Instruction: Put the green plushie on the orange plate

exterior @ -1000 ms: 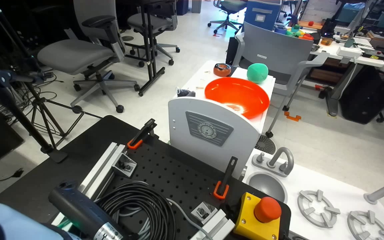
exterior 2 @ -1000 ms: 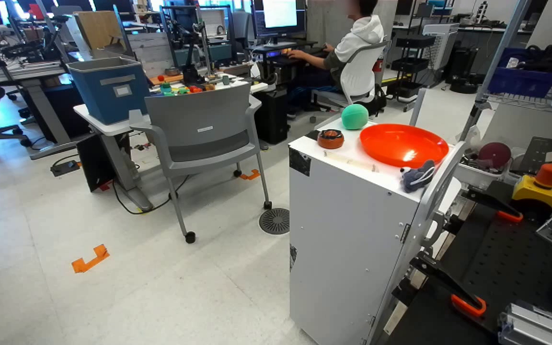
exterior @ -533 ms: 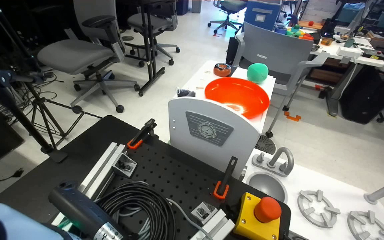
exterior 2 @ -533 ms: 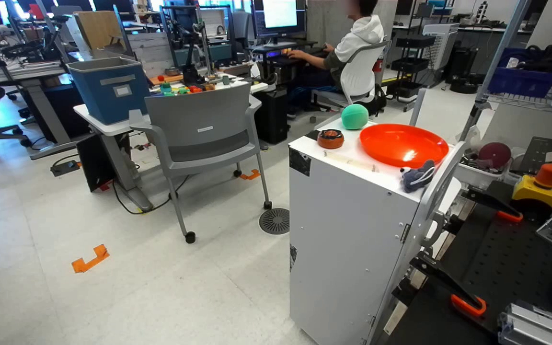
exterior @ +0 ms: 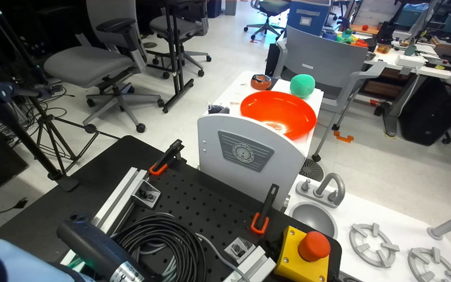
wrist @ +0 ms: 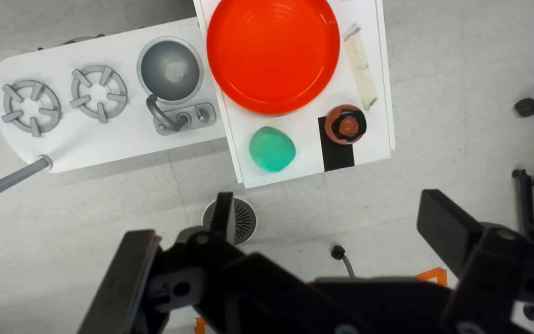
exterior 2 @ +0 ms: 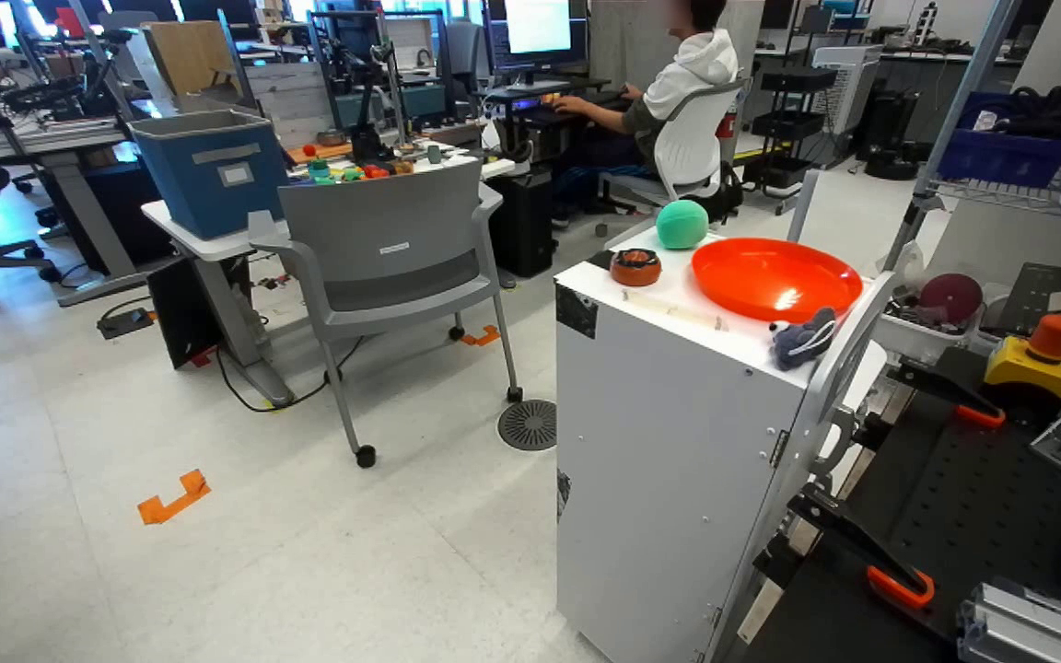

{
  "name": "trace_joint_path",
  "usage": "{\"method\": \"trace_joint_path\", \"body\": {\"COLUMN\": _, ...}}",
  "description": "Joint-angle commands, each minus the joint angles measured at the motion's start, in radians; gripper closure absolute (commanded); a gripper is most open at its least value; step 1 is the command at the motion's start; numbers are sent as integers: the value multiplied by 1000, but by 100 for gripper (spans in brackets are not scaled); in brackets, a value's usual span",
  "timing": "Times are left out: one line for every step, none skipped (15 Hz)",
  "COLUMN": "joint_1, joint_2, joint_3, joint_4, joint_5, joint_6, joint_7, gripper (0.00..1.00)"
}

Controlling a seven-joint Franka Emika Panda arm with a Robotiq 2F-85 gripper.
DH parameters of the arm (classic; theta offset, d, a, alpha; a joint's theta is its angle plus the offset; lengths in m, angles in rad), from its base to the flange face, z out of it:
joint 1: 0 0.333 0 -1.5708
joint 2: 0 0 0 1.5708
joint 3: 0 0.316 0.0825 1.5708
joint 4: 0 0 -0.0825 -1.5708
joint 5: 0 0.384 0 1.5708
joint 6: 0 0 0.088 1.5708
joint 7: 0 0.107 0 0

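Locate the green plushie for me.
In the wrist view, the green plushie sits near the lower left corner of the white cabinet top, just below the orange plate in the picture, left of the brown-and-black object.

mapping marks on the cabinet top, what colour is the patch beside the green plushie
The patch is black, clearest in the wrist view.

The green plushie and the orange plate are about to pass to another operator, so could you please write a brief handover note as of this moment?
Claw: open, holding nothing.
Green plushie: on the white cabinet top, beside the orange plate; the wrist view shows a gap between them.
Done: no placing yet; the plushie is neither gripped nor on the plate.
Remaining: grasp the plushie, lift it and set it on the plate.
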State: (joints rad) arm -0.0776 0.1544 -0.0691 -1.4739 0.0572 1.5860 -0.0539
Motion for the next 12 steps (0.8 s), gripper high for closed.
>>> {"method": "trace_joint_path", "body": {"joint_1": -2, "joint_2": -7, "joint_3": -11, "joint_4": -34, "joint_5": -38, "joint_6": 100, "joint_7": 68, "gripper": 0}}
{"method": "trace_joint_path", "body": {"joint_1": -2, "joint_2": -6, "joint_3": -14, "joint_4": -39, "joint_5": -54, "joint_6": 125, "joint_7": 90, "gripper": 0}}
{"method": "trace_joint_path", "body": {"joint_1": -1, "joint_2": -5, "joint_3": -17, "joint_4": -46, "joint_5": -72, "joint_6": 151, "joint_7": 110, "gripper": 0}}
{"method": "trace_joint_path", "body": {"joint_1": -1, "joint_2": -3, "joint_3": -20, "joint_4": -49, "joint_5": -86, "joint_6": 170, "joint_7": 128, "gripper": 0}}
{"method": "trace_joint_path", "body": {"joint_1": -1, "joint_2": 3, "joint_3": -21, "joint_4": -50, "joint_5": -95, "joint_6": 179, "joint_7": 137, "gripper": 0}}
{"method": "trace_joint_path", "body": {"joint_1": -3, "joint_2": 11, "joint_3": -21, "joint_4": -44, "joint_5": -95, "joint_6": 173, "joint_7": 137, "gripper": 0}}
{"method": "trace_joint_path", "body": {"joint_1": -7, "joint_2": 19, "joint_3": -20, "joint_4": -37, "joint_5": -80, "joint_6": 160, "joint_7": 126, "gripper": 0}}
{"method": "trace_joint_path", "body": {"joint_1": -10, "joint_2": 30, "joint_3": -19, "joint_4": -26, "joint_5": -64, "joint_6": 145, "joint_7": 110, "gripper": 0}}
{"method": "trace_joint_path", "body": {"joint_1": -13, "joint_2": 44, "joint_3": -18, "joint_4": -10, "joint_5": -51, "joint_6": 128, "joint_7": 100, "gripper": 0}}
{"method": "trace_joint_path", "body": {"joint_1": -16, "joint_2": 55, "joint_3": -18, "joint_4": 1, "joint_5": -40, "joint_6": 117, "joint_7": 94, "gripper": 0}}
{"method": "trace_joint_path", "body": {"joint_1": -17, "joint_2": 68, "joint_3": -18, "joint_4": 13, "joint_5": -33, "joint_6": 107, "joint_7": 90, "gripper": 0}}
{"method": "trace_joint_path", "body": {"joint_1": -18, "joint_2": 81, "joint_3": -18, "joint_4": 26, "joint_5": -29, "joint_6": 97, "joint_7": 92, "gripper": 0}}
